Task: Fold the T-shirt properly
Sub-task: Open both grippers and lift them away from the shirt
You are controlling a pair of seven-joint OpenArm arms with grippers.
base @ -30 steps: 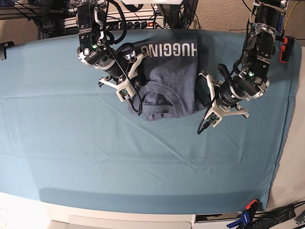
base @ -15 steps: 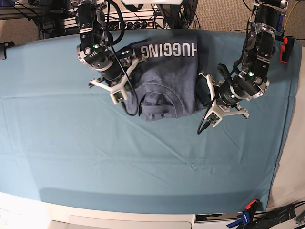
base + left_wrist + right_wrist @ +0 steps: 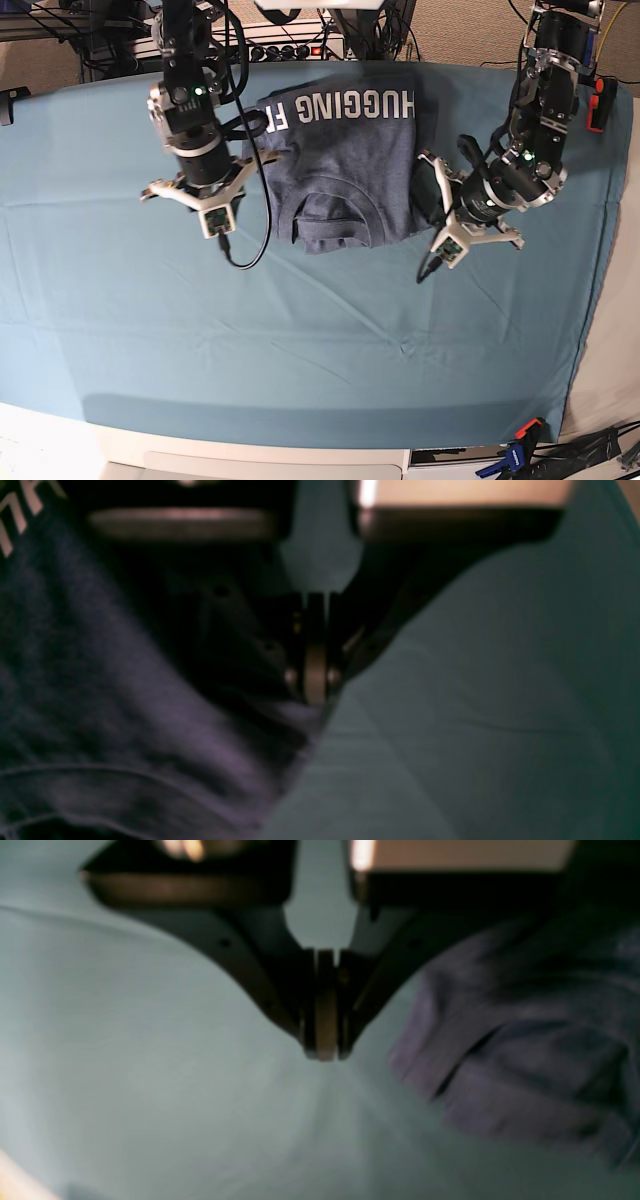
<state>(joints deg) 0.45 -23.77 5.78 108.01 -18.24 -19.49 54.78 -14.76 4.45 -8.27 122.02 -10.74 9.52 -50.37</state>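
T-shirt [image 3: 350, 165] uncovered as right end effector [image 3: 213, 172] retreated sideways.

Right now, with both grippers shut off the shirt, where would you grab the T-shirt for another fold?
Probably the near hem corners of the T-shirt, where the collar shows. That edge lies free on the cloth, so the left gripper and right gripper could each come in low from its own side and carry it toward the lettered end.
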